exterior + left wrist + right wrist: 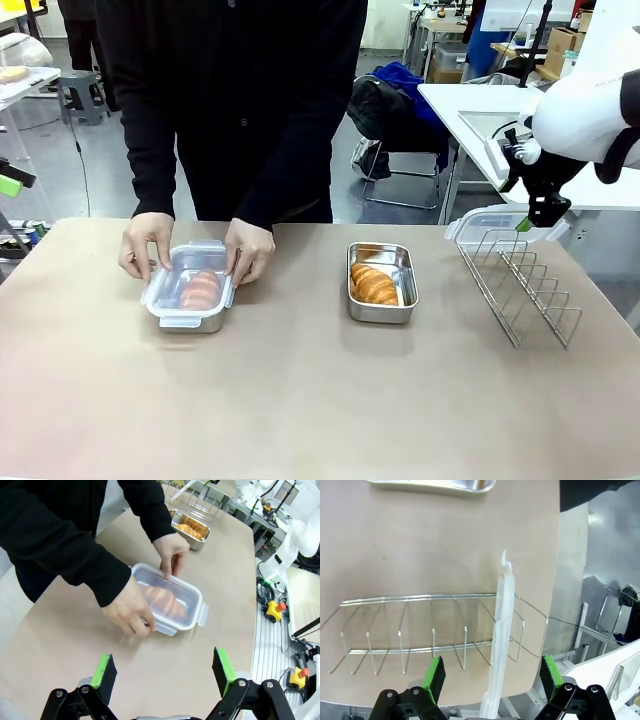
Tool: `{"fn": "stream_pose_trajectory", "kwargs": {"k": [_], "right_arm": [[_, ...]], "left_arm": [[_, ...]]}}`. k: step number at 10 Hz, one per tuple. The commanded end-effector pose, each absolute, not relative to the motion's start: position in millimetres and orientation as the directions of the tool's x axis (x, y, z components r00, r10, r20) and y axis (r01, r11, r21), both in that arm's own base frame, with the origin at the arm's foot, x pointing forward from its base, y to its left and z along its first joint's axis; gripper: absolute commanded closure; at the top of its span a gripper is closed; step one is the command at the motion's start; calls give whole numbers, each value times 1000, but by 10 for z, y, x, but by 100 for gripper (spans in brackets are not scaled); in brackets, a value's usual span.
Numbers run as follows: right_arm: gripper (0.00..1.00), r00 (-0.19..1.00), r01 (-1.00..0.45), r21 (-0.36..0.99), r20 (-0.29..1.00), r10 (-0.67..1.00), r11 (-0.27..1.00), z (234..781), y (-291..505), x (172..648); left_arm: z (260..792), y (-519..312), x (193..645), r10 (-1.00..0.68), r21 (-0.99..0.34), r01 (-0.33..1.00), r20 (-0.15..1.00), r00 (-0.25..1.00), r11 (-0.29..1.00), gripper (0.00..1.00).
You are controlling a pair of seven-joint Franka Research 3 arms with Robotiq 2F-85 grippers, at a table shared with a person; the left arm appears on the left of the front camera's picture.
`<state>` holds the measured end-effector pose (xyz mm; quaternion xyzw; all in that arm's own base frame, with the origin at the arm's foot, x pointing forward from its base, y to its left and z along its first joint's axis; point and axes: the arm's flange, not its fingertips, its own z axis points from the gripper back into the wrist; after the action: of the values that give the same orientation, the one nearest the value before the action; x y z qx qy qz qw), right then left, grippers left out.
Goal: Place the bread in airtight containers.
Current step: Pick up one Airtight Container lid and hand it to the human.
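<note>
Under a clear lid [190, 262] one croissant [200, 290] blurs, left pincer [165, 672] agape, right pincer's [491, 672] grip unclear.

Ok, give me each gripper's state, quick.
Left gripper: open, holding nothing.
Right gripper: jaws apart around the clear plastic lid standing in the wire rack, not yet gripping.

The table [300, 400] is matt tan, smooth. Both tins [381, 300] are shiny stainless steel; the left one carries a clear, slightly cloudy plastic lid [190, 283]. The croissants [374, 284] look glossy and ridged — golden-brown. Far right, the rack [520, 285] is thin bright wire, holding another translucent plastic lid [501, 645]. The person's sleeves [75, 555] are matt black cloth.
</note>
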<state>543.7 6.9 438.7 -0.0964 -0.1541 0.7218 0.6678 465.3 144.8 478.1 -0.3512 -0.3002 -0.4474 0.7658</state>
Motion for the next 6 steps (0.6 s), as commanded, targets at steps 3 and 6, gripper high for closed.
{"fn": "stream_pose_trajectory", "kwargs": {"k": [3,6], "right_arm": [[100,-63,-918,-395,41,997,-41,4376,57,5418],[100,-66,-919,-391,38,997,-46,4338,47,5420]], "left_arm": [[4797,1432,4637,-485,-261,900,771,412,350,0],[4797,1432,4637,-485,-261,900,771,412,350,0]]}}
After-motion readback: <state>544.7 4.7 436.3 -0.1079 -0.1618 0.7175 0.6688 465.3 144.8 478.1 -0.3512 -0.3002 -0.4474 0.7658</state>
